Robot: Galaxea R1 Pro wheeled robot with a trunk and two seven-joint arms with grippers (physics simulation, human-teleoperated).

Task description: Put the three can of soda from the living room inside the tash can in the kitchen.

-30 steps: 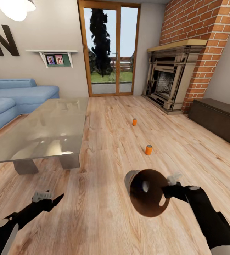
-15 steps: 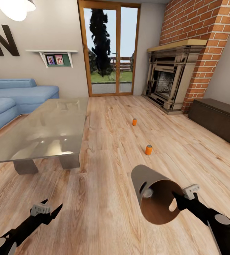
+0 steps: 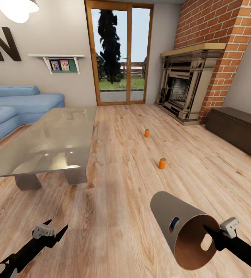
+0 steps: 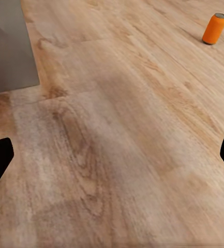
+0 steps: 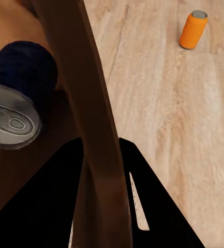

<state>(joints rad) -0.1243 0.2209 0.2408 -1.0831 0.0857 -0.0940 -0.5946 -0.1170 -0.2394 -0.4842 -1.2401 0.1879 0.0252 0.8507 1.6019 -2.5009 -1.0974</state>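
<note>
I see light wood floor (image 3: 113, 162) in the living room, two orange cans (image 3: 162, 163) upright near its middle. My right gripper (image 3: 214, 236) clamps the tash can (image 3: 179, 227) rim, the bin tipped with its mouth toward me and the blue can (image 5: 18, 93) inside; my left gripper (image 3: 52, 233) is spread wide.

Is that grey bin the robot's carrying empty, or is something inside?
Not empty. The bin is tipped on its side, and a dark blue can lies inside; its blue shows through the handle hole.

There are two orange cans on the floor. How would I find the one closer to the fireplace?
Start at the red brick fireplace and look down across the light wood floor toward the glass-topped low table. The small orange soda can with a grey metal top stands upright there. Its orange twin stands nearer the robot and looks bigger.
</note>
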